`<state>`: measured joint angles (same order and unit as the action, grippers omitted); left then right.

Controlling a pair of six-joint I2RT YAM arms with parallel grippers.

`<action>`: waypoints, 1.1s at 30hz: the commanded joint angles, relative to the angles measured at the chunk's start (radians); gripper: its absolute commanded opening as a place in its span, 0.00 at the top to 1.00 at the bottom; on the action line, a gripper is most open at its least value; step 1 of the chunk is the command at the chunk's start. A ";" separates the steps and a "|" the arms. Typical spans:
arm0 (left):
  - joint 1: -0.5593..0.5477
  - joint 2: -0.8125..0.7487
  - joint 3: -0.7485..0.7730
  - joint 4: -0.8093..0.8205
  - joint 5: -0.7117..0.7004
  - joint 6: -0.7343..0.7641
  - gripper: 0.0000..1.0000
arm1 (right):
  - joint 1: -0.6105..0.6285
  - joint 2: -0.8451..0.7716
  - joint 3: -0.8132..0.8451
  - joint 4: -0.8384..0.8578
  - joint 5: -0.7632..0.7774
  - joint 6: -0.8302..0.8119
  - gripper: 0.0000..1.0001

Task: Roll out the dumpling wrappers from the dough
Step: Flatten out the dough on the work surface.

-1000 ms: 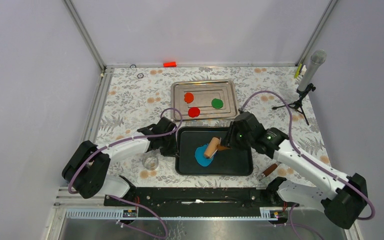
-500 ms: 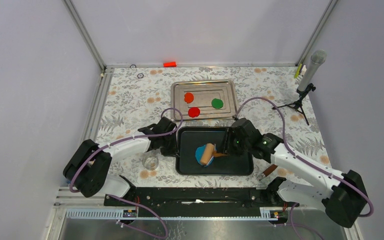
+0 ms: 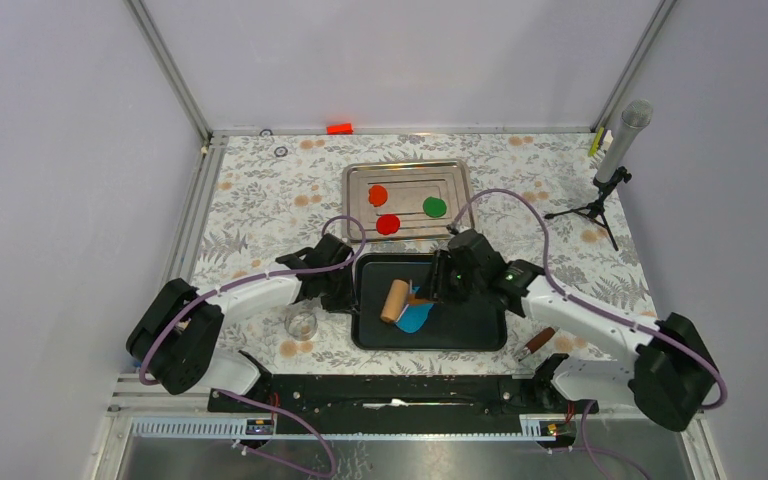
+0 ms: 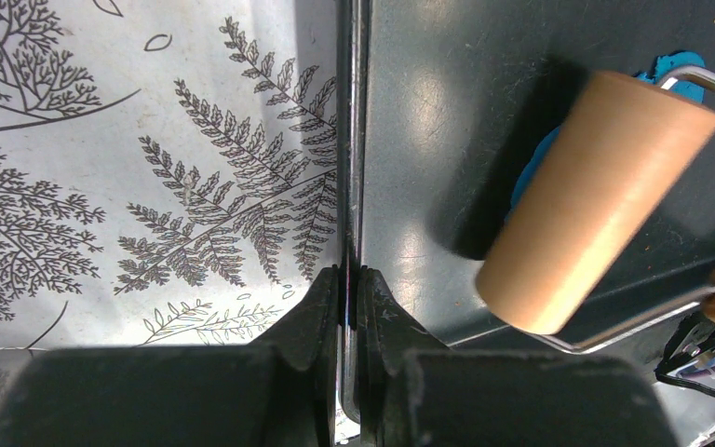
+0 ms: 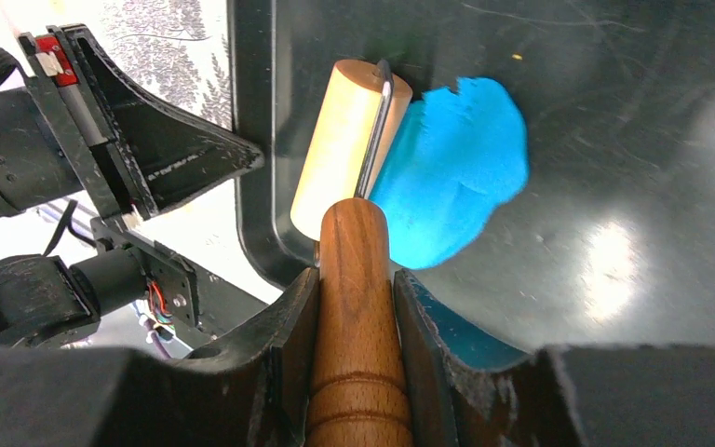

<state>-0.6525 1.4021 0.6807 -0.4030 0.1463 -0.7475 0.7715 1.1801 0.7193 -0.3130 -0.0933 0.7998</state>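
Note:
The blue dough point(image 3: 416, 316) lies as a thin flat sheet in the black tray point(image 3: 470, 325); it also shows in the right wrist view point(image 5: 456, 177). My right gripper point(image 3: 438, 291) is shut on the wooden handle point(image 5: 358, 307) of a small rolling pin, whose pale roller point(image 3: 395, 300) is held above the tray floor just left of the dough. The roller also shows in the left wrist view point(image 4: 596, 205). My left gripper point(image 4: 346, 279) is shut on the black tray's left rim point(image 4: 349, 140). The red point(image 3: 388, 224), orange point(image 3: 377, 194) and green point(image 3: 434, 207) wrappers lie in the silver tray point(image 3: 460, 180).
A small clear glass cup point(image 3: 301, 322) stands left of the black tray by my left arm. A brown-handled tool point(image 3: 538, 342) lies right of the black tray. A microphone on a tripod point(image 3: 615, 160) stands at the far right.
My right gripper has carried the roller leftward above the dough, from its right side to past its left edge. The dough looks about the same. The left gripper has stayed on the rim.

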 commanded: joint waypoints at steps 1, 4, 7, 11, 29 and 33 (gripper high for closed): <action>0.002 -0.006 0.046 0.049 0.034 -0.002 1.00 | 0.020 0.124 -0.034 -0.109 0.041 -0.066 1.00; 0.003 -0.004 0.049 0.047 0.031 -0.003 1.00 | 0.020 0.093 -0.043 -0.146 0.055 -0.061 1.00; 0.002 0.003 0.052 0.047 0.032 -0.001 1.00 | 0.021 0.018 -0.069 -0.221 0.055 -0.053 1.00; 0.002 0.015 0.059 0.051 0.035 0.003 1.00 | 0.021 -0.076 -0.096 -0.341 0.061 -0.047 1.00; 0.010 0.012 0.060 0.044 0.036 0.003 1.00 | 0.035 0.101 -0.107 -0.186 -0.019 -0.066 1.00; 0.011 0.011 0.059 0.044 0.036 0.006 1.00 | 0.035 -0.002 -0.142 -0.253 0.004 -0.037 1.00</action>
<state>-0.6514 1.4227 0.6975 -0.4061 0.1623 -0.7441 0.7940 1.2079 0.6739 -0.2188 -0.1772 0.8204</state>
